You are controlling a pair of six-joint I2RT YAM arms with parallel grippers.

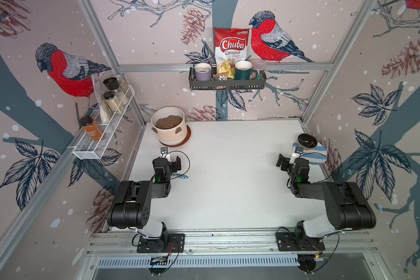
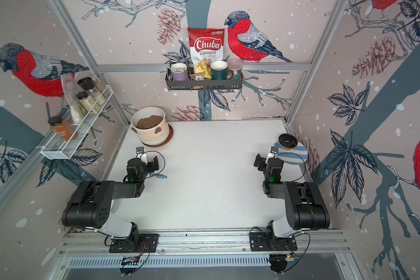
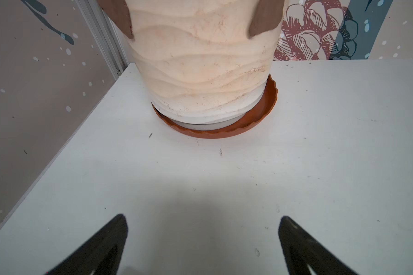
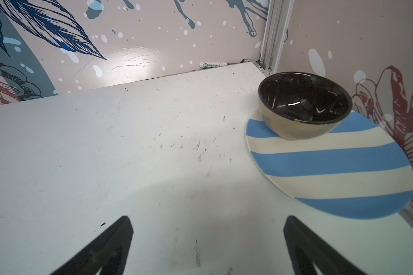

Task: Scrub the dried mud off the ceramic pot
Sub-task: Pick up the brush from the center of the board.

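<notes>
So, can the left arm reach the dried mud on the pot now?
Probably yes: its open fingers face the ceramic pot across bare table, and dried mud shows on the near side.

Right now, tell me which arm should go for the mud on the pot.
Left. The left gripper is open and faces the ceramic pot and its dried mud close ahead; the right gripper faces bare table beside the striped plate.

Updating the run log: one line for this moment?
left gripper open, facing pot | right gripper open, by plate | mud on pot
</notes>
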